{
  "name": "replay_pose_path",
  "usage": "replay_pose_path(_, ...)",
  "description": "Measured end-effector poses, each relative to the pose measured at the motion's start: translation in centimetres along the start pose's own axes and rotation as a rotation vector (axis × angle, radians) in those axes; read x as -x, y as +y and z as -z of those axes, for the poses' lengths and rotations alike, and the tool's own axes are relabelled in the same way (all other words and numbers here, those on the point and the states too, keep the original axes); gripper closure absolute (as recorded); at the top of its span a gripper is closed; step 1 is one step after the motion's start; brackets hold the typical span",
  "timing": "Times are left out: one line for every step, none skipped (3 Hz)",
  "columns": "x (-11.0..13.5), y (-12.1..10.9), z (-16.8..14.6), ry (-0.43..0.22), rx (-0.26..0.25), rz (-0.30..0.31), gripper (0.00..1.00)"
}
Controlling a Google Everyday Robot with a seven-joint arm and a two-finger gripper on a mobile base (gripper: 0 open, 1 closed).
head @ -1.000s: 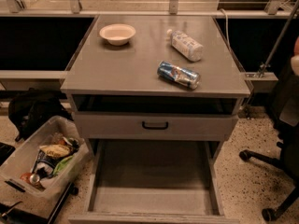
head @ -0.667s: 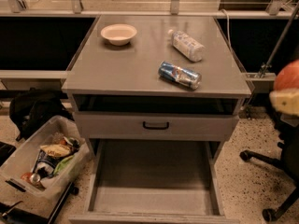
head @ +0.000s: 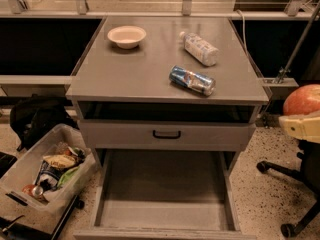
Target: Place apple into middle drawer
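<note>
The apple (head: 303,100), round and red-orange, is in the air at the right edge of the camera view, beside the cabinet's right side. My gripper (head: 301,120) is shut on it; one cream finger (head: 300,127) shows just under the fruit, and the rest of the arm is out of view. The middle drawer (head: 165,211) is pulled open at the bottom of the view, left of and below the apple. Its flat grey floor is bare.
On the cabinet top lie a white bowl (head: 126,36), a plastic bottle (head: 199,48) and a crushed blue can (head: 192,80). The drawer front with a black handle (head: 166,134) is closed. A snack bin (head: 45,171) and black bag (head: 37,116) sit left; a chair base (head: 290,184) sits right.
The apple and my gripper have come further into view from the right edge and have dropped a little lower. Nothing on the cabinet has moved.
</note>
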State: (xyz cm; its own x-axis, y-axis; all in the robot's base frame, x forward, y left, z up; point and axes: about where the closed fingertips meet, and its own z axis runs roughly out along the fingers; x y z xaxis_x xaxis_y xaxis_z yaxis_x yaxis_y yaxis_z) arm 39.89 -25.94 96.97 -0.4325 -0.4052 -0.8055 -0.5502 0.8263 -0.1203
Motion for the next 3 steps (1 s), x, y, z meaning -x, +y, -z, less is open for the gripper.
replay_pose_path(-2.8, 1.6, -3.3, -0.041, 0.036, -0.023, 1.0)
replay_pose_path(-8.4, 5.8, -9.0, -0.051, 0.1, -0.071, 1.0)
replay_pose_path(-14.8, 11.4, -14.8, 0.007, 0.192, -0.126, 1.0)
